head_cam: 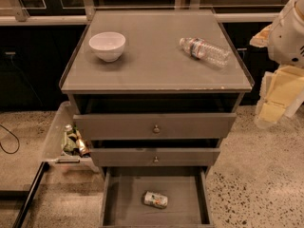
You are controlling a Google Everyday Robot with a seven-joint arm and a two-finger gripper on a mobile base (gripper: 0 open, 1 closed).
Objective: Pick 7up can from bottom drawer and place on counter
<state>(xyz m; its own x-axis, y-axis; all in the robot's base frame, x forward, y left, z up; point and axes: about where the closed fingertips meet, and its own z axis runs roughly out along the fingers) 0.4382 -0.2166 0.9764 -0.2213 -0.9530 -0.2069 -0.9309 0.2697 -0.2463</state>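
Observation:
The 7up can [156,199] lies on its side in the middle of the open bottom drawer [118,198]. The counter [156,65] is the glossy grey top of the cabinet, with a chipped front edge. My gripper [278,106] hangs at the far right of the view, beside the cabinet and above counter height, well away from the can. My white arm [287,32] rises above it.
A white bowl [107,45] stands at the counter's back left. A clear water bottle [204,51] lies at its back right. The two knobbed drawers [156,127] above stick out partly. A clear bin [66,141] with small items sits on the floor at left.

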